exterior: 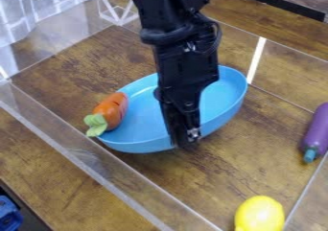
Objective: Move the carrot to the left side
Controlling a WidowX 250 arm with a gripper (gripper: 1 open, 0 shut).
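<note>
The small orange carrot [107, 110] with its green top lies on the left rim of the blue plate [224, 93], leaves pointing to the lower left. My black gripper [183, 131] hangs from the arm at the plate's near rim, right of its middle, fingers pointing down and closed on the rim. It stands to the right of the carrot, a short gap apart, and does not touch it. The arm hides part of the plate's centre.
A purple eggplant [316, 129] lies at the right edge and a yellow lemon [259, 215] at the lower right. Clear plastic walls [77, 149] fence the wooden table along the left and front.
</note>
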